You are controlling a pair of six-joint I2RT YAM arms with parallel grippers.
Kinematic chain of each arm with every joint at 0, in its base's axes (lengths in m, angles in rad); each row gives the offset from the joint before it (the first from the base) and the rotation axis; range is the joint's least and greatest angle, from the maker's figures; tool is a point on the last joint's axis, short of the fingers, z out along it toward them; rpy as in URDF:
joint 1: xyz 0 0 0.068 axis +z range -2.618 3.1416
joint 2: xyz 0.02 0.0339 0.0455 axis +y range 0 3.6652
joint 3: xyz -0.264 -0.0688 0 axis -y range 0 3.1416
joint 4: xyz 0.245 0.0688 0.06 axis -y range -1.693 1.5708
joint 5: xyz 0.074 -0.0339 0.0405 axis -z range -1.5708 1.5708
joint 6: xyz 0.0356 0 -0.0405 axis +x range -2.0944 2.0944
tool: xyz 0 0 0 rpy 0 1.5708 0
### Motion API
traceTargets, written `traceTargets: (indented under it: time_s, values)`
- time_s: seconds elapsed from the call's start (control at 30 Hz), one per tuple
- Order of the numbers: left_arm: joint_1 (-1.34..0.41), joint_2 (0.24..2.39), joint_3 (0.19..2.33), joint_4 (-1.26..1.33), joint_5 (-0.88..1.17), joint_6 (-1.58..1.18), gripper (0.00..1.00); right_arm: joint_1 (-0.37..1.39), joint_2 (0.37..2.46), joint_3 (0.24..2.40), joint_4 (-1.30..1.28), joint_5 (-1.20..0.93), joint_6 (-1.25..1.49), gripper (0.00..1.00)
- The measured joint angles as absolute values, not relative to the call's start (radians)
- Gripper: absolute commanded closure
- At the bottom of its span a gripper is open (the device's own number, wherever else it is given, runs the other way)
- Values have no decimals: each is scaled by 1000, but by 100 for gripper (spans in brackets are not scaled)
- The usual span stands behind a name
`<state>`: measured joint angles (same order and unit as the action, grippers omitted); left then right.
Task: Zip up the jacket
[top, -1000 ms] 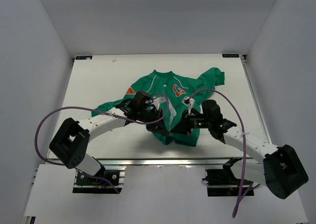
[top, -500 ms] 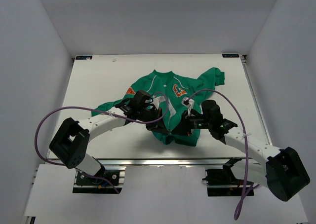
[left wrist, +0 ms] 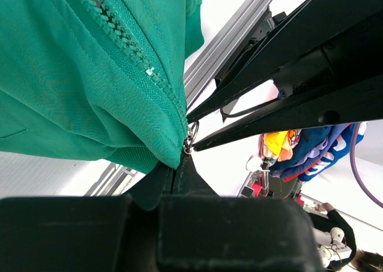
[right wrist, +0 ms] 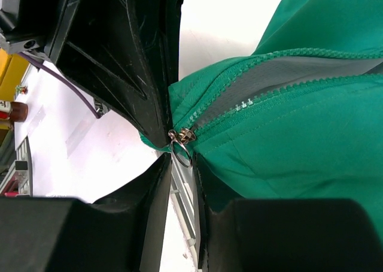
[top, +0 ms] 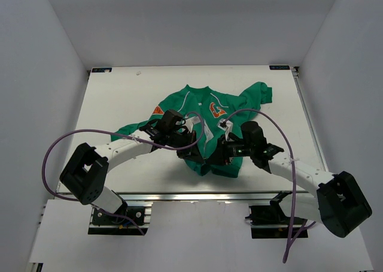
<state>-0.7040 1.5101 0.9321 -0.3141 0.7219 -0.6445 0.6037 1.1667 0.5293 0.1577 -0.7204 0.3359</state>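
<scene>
The green jacket (top: pixel 187 101) lies face up in the middle of the table, its front zip open and pale lining showing. My left gripper (top: pixel 195 154) is at the bottom hem. In the left wrist view it (left wrist: pixel 178 165) is shut on the hem of the jacket (left wrist: pixel 72 74), at the foot of the zip teeth. My right gripper (top: pixel 214 158) is next to it. In the right wrist view its jaws (right wrist: pixel 182 165) stand a narrow gap apart. The metal ring pull (right wrist: pixel 181 153) of the zip slider (right wrist: pixel 184 134) hangs at their mouth, on the jacket (right wrist: pixel 299 140).
The white table (top: pixel 119 92) has walls on three sides. An aluminium rail (top: pixel 179 195) runs along the near edge just below the hem. A purple cable (top: pixel 66 140) loops out from each arm. Both grippers are almost touching at the hem.
My right gripper has moved slightly left, closer to the hem and my left gripper. The left arm and the jacket have stayed still.
</scene>
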Motion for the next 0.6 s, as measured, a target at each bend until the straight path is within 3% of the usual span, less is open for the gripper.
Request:
traceTargets:
  time_s: [0.5,0.6]
  values:
    - [-703,1510,947,-327,719,-643,100,610,1186,546,189,-715,375,81]
    - [-703,1510,949,-332,718,-643,100,611,1188,546,190,-710,384,100]
